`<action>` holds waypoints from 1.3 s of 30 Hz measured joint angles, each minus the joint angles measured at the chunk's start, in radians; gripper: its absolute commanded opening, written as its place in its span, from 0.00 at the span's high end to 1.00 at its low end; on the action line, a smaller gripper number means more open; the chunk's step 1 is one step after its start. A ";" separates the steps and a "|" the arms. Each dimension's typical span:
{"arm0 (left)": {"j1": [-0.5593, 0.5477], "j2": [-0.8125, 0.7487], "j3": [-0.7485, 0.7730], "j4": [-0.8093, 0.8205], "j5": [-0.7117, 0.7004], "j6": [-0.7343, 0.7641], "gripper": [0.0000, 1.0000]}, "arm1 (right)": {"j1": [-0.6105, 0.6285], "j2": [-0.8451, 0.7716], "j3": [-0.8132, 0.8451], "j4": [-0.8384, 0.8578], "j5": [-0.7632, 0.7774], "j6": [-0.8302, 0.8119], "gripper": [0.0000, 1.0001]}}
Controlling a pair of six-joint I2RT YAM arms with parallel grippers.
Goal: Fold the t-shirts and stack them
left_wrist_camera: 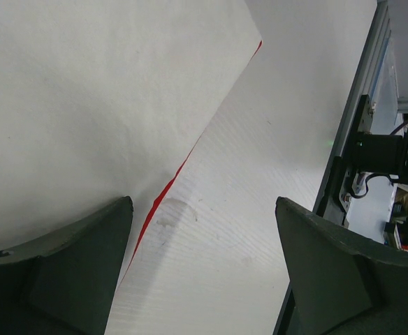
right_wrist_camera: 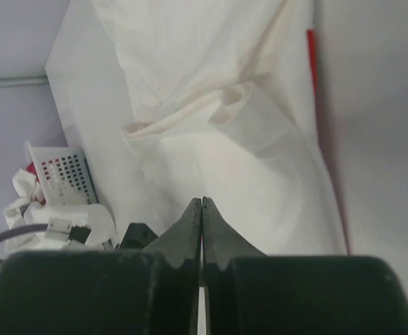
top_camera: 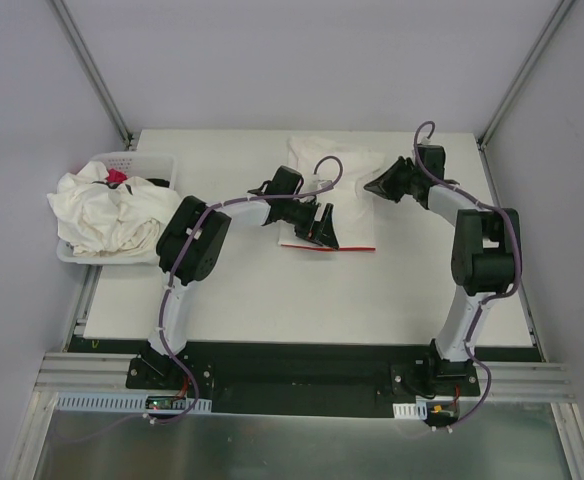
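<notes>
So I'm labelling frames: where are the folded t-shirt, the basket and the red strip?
folded t-shirt [top_camera: 354, 212], top view, its right half.
basket [top_camera: 152, 159], top view, far rim.
red strip [top_camera: 357, 249], top view, right part.

Plain off-white t-shirt [top_camera: 337, 190], no print or pattern, on a matte white table [top_camera: 272, 300]. Thin bright red strip [top_camera: 327, 247] at the shirt's near edge. More t-shirts [top_camera: 102, 215] in the same creamy off-white, in a white basket [top_camera: 150, 162] patterned with a grid of small holes. Spot of pinkish red from a small packet [top_camera: 118, 177] among them. Dark charcoal left gripper [left_wrist_camera: 202, 209] and right gripper [right_wrist_camera: 202, 206]. Arms [top_camera: 197, 240] black and pale grey, with dull purple cables [top_camera: 237, 203]. Pale grey walls [top_camera: 32, 80].
</notes>
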 measured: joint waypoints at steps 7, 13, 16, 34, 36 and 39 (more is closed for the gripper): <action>0.000 -0.001 -0.001 0.000 0.000 0.000 0.17 | 0.106 -0.056 -0.084 0.104 -0.023 0.045 0.99; 0.000 -0.002 0.000 -0.003 -0.002 0.000 0.17 | 0.135 0.086 -0.024 0.171 -0.056 0.083 0.99; 0.000 -0.002 0.000 -0.003 -0.002 0.000 0.17 | 0.121 0.168 0.007 0.175 -0.060 0.096 0.99; 0.003 -0.003 0.000 -0.006 -0.004 0.000 0.17 | -0.108 0.224 0.092 0.140 -0.048 0.065 0.94; 0.008 -0.011 -0.001 -0.019 -0.015 0.004 0.16 | -0.111 0.216 0.090 0.139 -0.048 0.059 0.73; 0.027 -0.042 -0.009 -0.053 -0.033 0.015 0.14 | -0.111 0.163 0.034 0.128 -0.053 0.042 0.62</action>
